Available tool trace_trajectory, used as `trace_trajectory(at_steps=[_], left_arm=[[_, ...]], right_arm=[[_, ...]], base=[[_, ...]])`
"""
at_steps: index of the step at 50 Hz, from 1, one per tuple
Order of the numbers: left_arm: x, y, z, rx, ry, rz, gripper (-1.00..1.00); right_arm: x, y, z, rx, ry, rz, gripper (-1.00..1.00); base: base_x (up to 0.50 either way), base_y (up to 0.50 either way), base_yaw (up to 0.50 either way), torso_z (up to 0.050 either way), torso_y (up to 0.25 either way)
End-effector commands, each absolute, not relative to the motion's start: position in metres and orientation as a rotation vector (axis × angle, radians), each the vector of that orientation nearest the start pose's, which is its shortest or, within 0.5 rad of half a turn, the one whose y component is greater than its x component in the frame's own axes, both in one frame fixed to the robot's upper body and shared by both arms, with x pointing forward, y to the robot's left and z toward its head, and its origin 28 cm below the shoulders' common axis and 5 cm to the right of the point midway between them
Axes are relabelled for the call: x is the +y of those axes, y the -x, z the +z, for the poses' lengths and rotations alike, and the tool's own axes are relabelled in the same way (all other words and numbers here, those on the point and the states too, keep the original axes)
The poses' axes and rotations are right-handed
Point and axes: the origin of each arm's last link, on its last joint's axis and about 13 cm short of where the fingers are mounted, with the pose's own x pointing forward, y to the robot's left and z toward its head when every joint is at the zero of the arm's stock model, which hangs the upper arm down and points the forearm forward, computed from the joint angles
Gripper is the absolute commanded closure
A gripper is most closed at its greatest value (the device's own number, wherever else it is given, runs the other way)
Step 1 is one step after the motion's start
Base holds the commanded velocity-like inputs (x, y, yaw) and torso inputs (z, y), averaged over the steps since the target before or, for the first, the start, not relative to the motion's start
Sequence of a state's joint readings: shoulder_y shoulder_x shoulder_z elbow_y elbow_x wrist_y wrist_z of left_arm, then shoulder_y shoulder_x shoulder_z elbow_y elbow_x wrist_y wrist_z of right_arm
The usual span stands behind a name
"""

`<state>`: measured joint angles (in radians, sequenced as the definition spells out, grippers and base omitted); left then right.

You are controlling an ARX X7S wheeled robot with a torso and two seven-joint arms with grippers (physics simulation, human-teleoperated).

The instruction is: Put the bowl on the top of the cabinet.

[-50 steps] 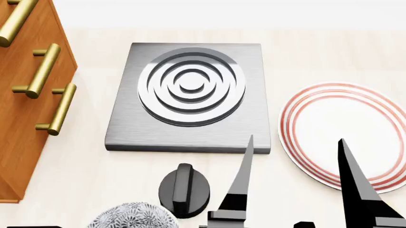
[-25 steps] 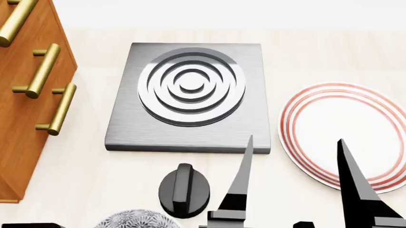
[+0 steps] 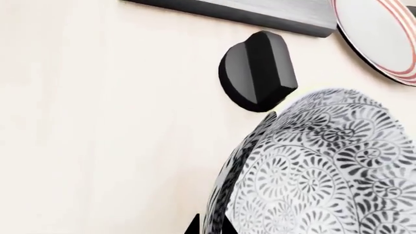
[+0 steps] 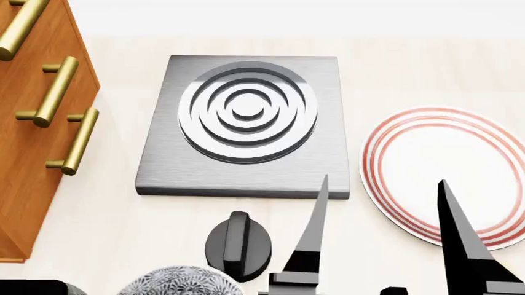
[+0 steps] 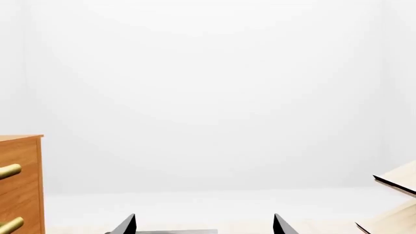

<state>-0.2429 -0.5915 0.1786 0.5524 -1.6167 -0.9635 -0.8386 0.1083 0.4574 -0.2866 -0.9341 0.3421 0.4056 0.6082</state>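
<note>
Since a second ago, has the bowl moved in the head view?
Yes, slightly. The bowl has shifted a little toward the view's right along its bottom edge, closer to the black knob, which has stayed put.

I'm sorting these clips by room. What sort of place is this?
Probably a simulated kitchen counter: a steel hob plate with a black knob, a red-ringed plate, a patterned bowl and a wooden cabinet.

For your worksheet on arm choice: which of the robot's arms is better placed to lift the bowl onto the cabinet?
Left. The bowl fills the left wrist view, and it lies on the cabinet side. The right end effector stands open, empty, nearer the plate.
</note>
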Motion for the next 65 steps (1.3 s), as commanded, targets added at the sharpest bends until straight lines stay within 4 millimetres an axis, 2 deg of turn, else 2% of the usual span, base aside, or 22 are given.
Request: trace_trajectory(at_steps=[1,21,27,39,61,65], left_arm=[[0.213,-0.172,0.152,0.605,0.336,-0.345,1.0],[0.214,-0.176,0.169,0.558,0.346,-0.347,1.0],[0.216,-0.181,0.179,0.533,0.353,-0.342,1.0],[0.223,-0.2,0.212,0.439,0.382,-0.308,1.0],[0.232,-0.228,0.242,0.366,0.419,-0.244,1.0],[0.233,-0.239,0.254,0.344,0.435,-0.221,1.0]], right_arm=[[-0.091,-0.167,0.176,-0.496,-0.018,-0.019,-1.0],[-0.092,-0.167,0.176,-0.498,-0.02,-0.021,-1.0],[-0.092,-0.167,0.177,-0.5,-0.021,-0.023,-1.0],[-0.092,-0.167,0.178,-0.505,-0.022,-0.025,-1.0],[-0.093,-0.166,0.18,-0.509,-0.021,-0.025,-1.0],[-0.092,-0.166,0.179,-0.506,-0.021,-0.022,-1.0]], base=[[0.0,0.0,0.0,0.0,0.0],[0.0,0.0,0.0,0.0,0.0],[0.0,0.0,0.0,0.0,0.0],[0.0,0.0,0.0,0.0,0.0],[0.0,0.0,0.0,0.0,0.0],[0.0,0.0,0.0,0.0,0.0]])
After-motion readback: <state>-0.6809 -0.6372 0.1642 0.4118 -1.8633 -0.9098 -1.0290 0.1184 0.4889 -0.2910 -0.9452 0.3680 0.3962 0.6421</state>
